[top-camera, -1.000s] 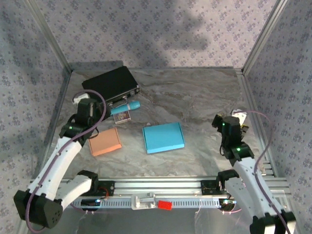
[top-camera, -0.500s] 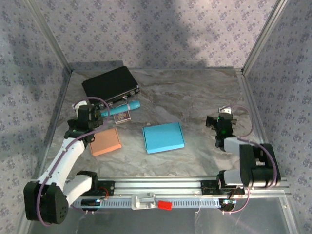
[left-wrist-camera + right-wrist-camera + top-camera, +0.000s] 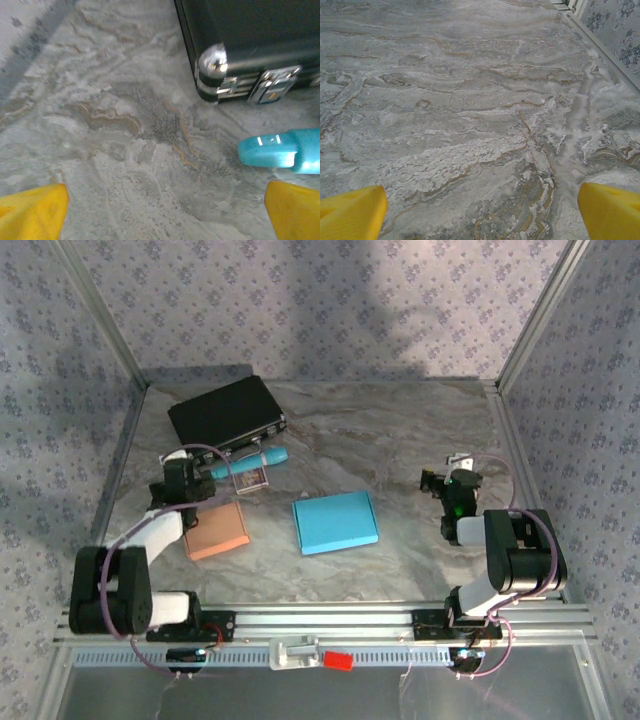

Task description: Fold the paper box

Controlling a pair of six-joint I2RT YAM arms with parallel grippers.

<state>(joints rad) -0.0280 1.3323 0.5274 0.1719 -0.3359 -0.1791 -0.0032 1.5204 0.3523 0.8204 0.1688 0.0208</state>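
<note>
A flat blue paper box (image 3: 336, 522) lies in the middle of the marble table (image 3: 400, 430). A flat orange one (image 3: 215, 530) lies to its left. My left gripper (image 3: 180, 478) sits low just beyond the orange box, and its yellow fingertips (image 3: 35, 212) stand wide apart. It (image 3: 165, 220) is open over bare table, facing the black case (image 3: 250, 40) and a teal tube (image 3: 280, 150). My right gripper (image 3: 450, 483) rests low at the right, well clear of the blue box. It (image 3: 480, 220) is open, with only marble between its fingertips (image 3: 612, 210).
The black case (image 3: 227, 412) stands at the back left. The teal tube (image 3: 250, 460) and a small clear block (image 3: 250, 480) lie just in front of it. Patterned walls close in three sides, with one wall base (image 3: 615, 30) near my right gripper. A metal rail (image 3: 320, 625) runs along the near edge.
Both arms have folded down and back toward their bases, bringing the grippers low over the table. Both grippers stayed open. The boxes, case and tube have not moved.
</note>
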